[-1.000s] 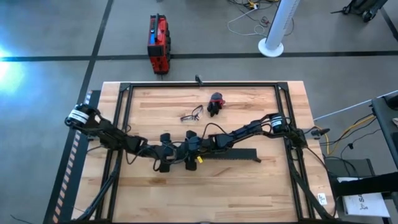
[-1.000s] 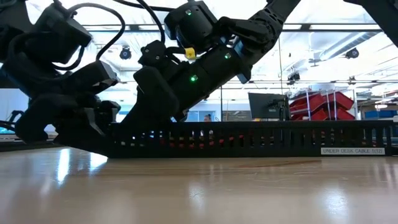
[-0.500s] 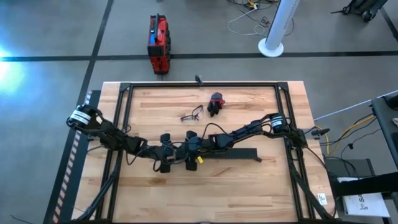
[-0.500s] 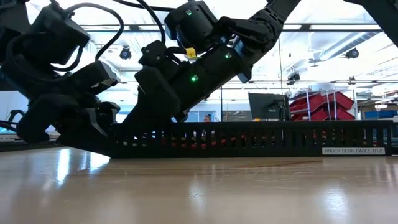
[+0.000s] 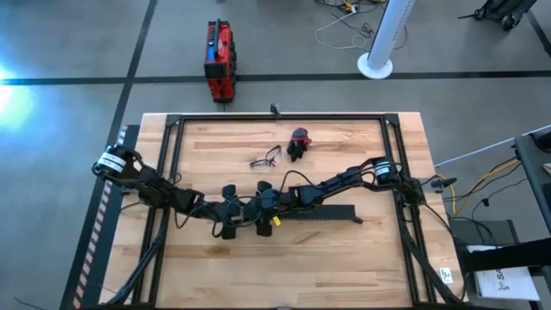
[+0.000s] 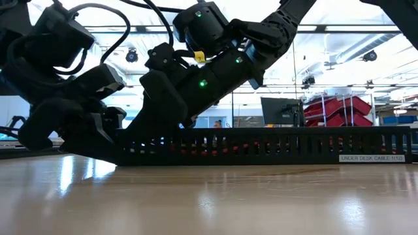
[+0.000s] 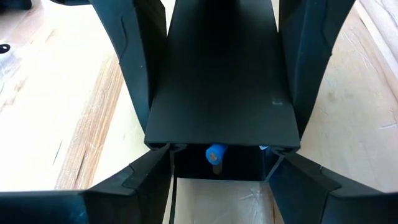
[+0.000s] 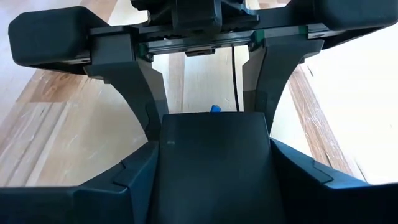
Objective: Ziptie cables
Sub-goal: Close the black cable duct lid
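Spanning wooden table [image 5: 344, 258], grey floor [image 5: 69, 52]

From down at worktop [image 6: 209, 202] level we mostly see the long black slotted duct [image 6: 274, 145] lying across the wood, bits of red showing through its slots and a white label at its right end. Both dark arms [image 6: 196, 78] crowd over its left end. A monitor [image 6: 281, 111] and red bins [image 6: 339, 108] sit behind.

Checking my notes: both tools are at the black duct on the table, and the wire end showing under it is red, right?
Not red: the left wrist view shows a blue wire end under the black duct. The left tool and right tool are both at that duct.
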{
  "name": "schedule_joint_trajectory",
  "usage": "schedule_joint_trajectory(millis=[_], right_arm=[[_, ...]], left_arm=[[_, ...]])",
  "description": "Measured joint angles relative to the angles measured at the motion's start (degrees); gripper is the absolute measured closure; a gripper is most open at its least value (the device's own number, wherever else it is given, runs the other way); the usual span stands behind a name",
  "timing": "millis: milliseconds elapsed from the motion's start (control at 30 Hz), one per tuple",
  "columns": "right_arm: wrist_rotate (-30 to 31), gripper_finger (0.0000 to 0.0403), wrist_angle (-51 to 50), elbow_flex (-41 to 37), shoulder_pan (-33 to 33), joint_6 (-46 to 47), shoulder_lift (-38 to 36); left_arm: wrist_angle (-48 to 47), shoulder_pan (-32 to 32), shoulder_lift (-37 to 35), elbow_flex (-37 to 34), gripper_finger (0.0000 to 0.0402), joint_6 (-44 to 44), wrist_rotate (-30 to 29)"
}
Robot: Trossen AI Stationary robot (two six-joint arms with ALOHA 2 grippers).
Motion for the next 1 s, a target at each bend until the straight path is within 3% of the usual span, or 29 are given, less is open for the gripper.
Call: schedule_joint_trajectory(millis=[700,1000], right_arm=[[-0.38,0.0174,-3.65,0.13,0.00,1.69,-0.85],[-1.75,0.0153,-4.68,-0.02,0.00,3.54,-2.37]], left_arm=[[0.11,0.00,0.00,0.11,0.0190,-0.85,0.04],[-1.48,0.02,-3.84,-0.16,0.0159,-1.25,3.58]])
